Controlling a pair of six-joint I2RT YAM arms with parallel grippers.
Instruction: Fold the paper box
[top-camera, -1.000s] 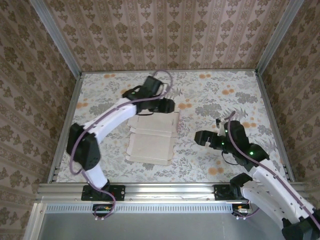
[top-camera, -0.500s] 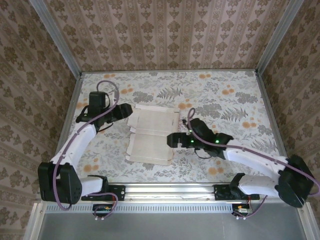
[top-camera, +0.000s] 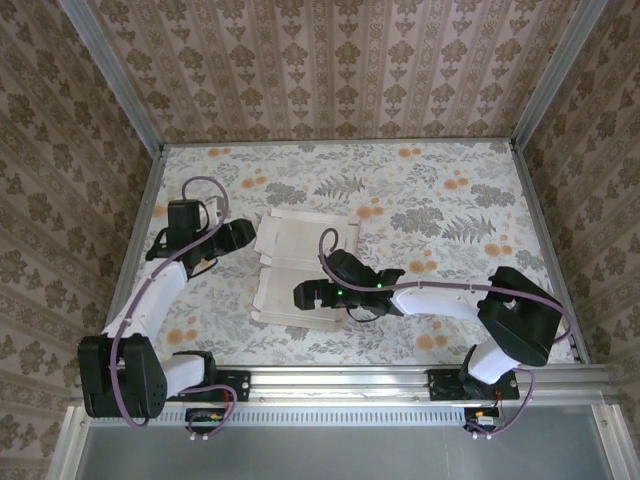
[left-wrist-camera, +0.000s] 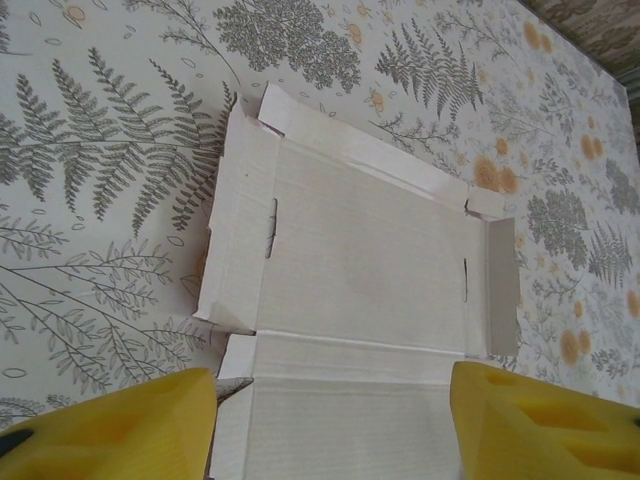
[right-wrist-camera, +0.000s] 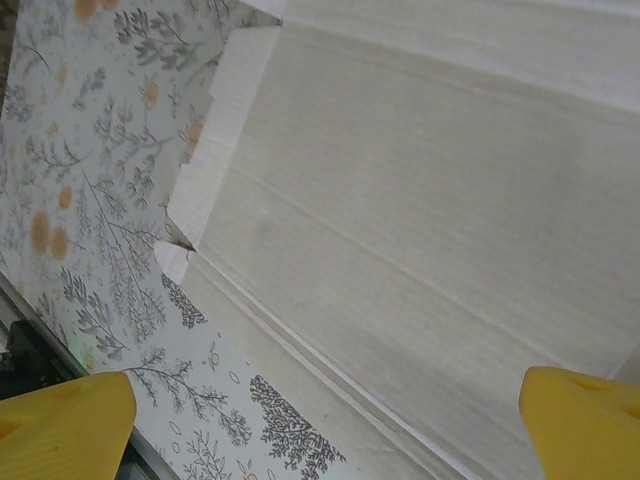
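The paper box (top-camera: 300, 270) showed its pale off-white face: thin, matt card with a fine ribbed grain and sharply pressed creases. The table (top-camera: 450, 200) was covered by a flat, matt sheet printed with grey ferns and orange flowers, and the walls (top-camera: 330, 70) carried matt, damask-patterned paper. A rail (top-camera: 340, 378) of brushed grey metal ran along the near edge. The left arm (top-camera: 165, 285) and right arm (top-camera: 440, 297) had smooth, slightly glossy white plastic shells with black joints and a purple sheathed cable (top-camera: 215, 190). The fingers (left-wrist-camera: 120, 430) of the left gripper (top-camera: 243, 234) and the fingers (right-wrist-camera: 585, 425) of the right gripper (top-camera: 302, 295) were matt yellow with faceted, moulded faces.
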